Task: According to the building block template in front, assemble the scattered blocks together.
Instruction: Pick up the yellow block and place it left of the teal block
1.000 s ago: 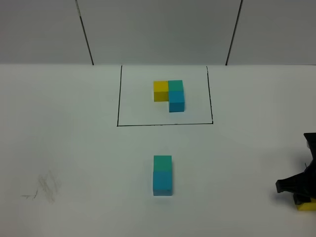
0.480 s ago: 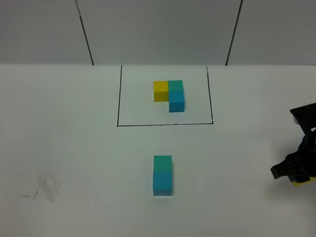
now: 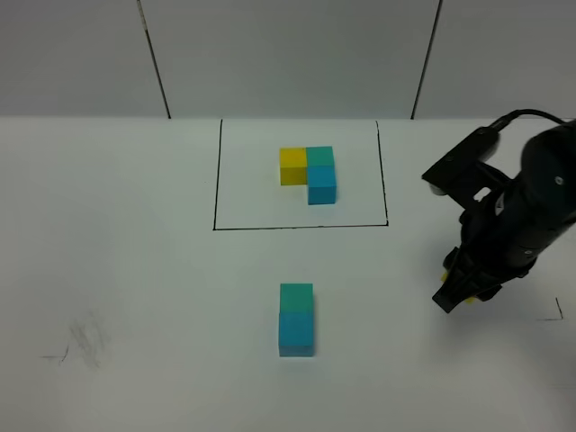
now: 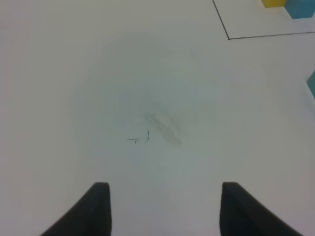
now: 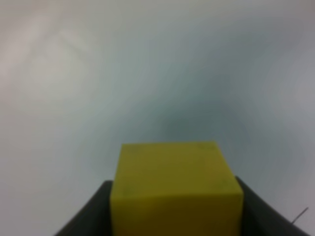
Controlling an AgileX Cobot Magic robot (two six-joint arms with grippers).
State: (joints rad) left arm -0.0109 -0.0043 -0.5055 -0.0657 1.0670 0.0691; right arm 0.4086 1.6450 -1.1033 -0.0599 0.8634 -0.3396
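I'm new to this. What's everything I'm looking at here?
three-cube L-shaped template: one, yellow, teal-green and sky-blue, inside the rectangle.
thin black-line rectangle: one, far centre of table.
matte teal-green cube: one, centre, touching the sky-blue one.
matte sky-blue cube: one, just nearer.
matte yellow cube: one, in right jaws.
pencil scribble: one, grey, near left.
white table: one.
right arm: black, jaws shut on yellow cube.
left jaws: black, apart, empty.
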